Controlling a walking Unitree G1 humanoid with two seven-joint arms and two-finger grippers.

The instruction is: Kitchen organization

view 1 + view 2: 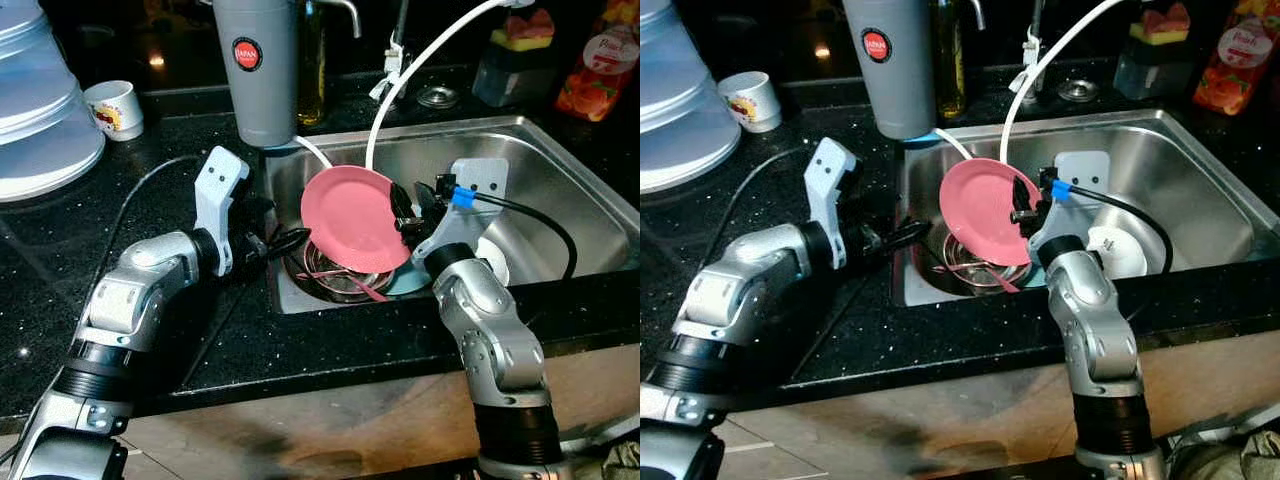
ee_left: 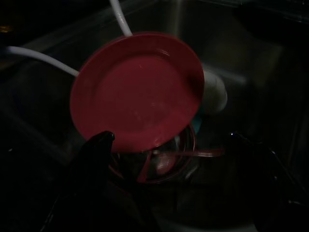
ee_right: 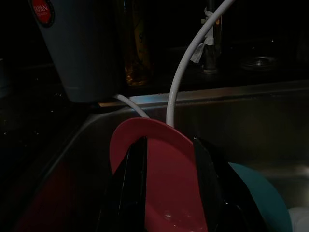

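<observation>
Two black fingers of the right end effector [image 1: 405, 222] are open at the pink plate [image 1: 352, 218], its face beyond the gap as the right wrist view shows, and the plate rests tilted on the things in the steel sink [image 1: 560, 190]. An edge grip would be the main risk: the plate looks smooth and possibly wet, and I judge that a quick swing or twist of the wrist could let it pivot between the fingers and slip free. Straight below the plate, in the sink, sit a wire-rimmed glass bowl [image 1: 345, 280] with a pink utensil [image 1: 350, 283] across it, a teal dish [image 1: 408, 283] and a white cup [image 1: 495, 260], so a dropped plate would clatter onto them and might chip something. Just behind the plate a white hose [image 1: 420, 62] curves down into the sink, close enough that lifting the plate backward could snag it. The left end effector [image 1: 290, 240] reaches over the sink's near-left rim from the black worktop [image 1: 60, 250], its fingers apart and holding nothing, pointed at the plate; if it closes in carelessly it could knock the plate from where it rests. At the sink's back-left corner stands a tall grey tumbler [image 1: 257, 70], which a wide sweep toward the worktop might tip.
</observation>
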